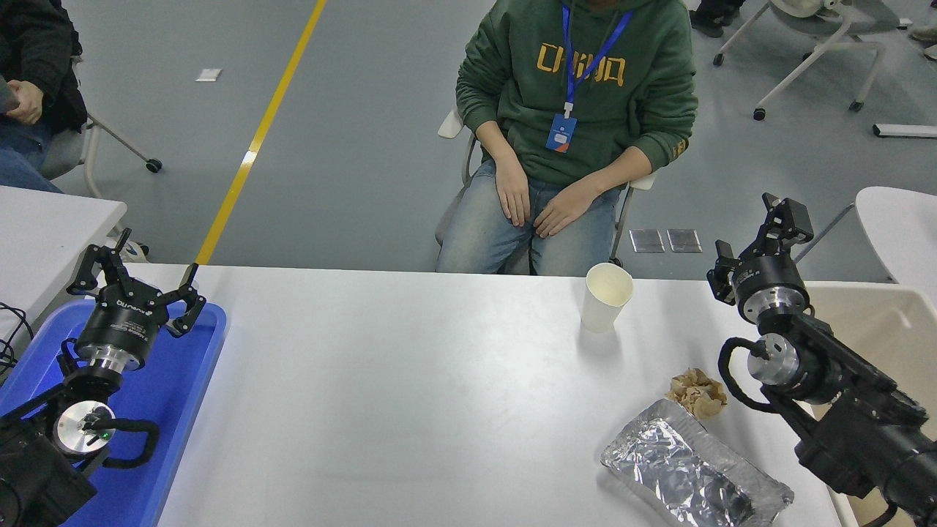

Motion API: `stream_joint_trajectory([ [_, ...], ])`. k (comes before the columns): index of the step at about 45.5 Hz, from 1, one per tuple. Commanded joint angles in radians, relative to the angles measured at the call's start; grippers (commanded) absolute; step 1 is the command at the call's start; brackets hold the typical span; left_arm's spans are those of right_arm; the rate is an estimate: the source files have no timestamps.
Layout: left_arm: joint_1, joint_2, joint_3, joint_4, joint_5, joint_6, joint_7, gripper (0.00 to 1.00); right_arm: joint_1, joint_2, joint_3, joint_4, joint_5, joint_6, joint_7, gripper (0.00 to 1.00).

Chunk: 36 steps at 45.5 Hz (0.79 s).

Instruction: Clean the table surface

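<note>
I am holding my right pincer (pixel 754 238) raised past the right edge of the tabletop (pixel 410 380), jaws apart and gripping nothing. My left pincer (pixel 139 282) is hovering open over the blue tray (pixel 187 410). Three bits of litter are sitting on the tabletop's right half: a paper cup (pixel 606 296), a crumpled brown paper (pixel 697 393) and a foil bag (pixel 692 468). I am judging the upright cup the risk: an arm sweeping in could be tipping it, perhaps spilling whatever is inside.
</note>
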Motion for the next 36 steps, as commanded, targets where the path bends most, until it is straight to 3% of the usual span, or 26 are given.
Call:
stream_joint_trajectory([
  [1,0.000,-0.001,-0.004,0.000,0.000,0.001,0.002,1.00,0.002,-0.002,0.000,0.000,0.000,0.000,0.000,1.00],
  [36,0.000,0.000,-0.004,0.000,0.000,0.000,0.000,1.00,0.051,-0.006,-0.011,-0.015,0.000,0.003,-0.006,1.00],
])
